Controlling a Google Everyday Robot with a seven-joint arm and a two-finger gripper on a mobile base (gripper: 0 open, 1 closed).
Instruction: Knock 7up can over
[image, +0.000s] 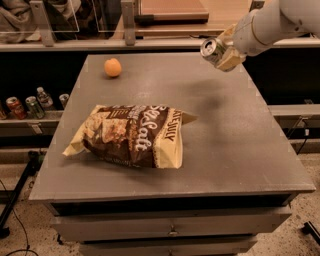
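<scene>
The gripper (223, 54) was seen raised above the far right part of the table (240, 150), at the end of a smooth, rounded white arm (272, 22) that entered from the upper right corner. The 7up can (212, 47) was held between its pale beige fingers (231, 59), which were closed around the can's body. The small silver cylinder was carried clear of the tabletop and tilted, so that its shiny circular metal top was turned up and to the left. A soft shadow was cast on the matte grey surface below it. The table was shown as a flat, square slab with a dull, slightly scuffed finish, and a drawer front (172, 227) was set beneath it. A large chip bag (130, 135) of crinkled, glossy film, cream at the ends and dark brown in the middle, was laid flat on its side near the table's front left. A small round orange (113, 67) with a smooth skin was placed near the far left corner, well apart from the bag. A red can (13, 107) and small bottles (40, 101) were lined up on a low shelf (30, 125) to the left of the table.
</scene>
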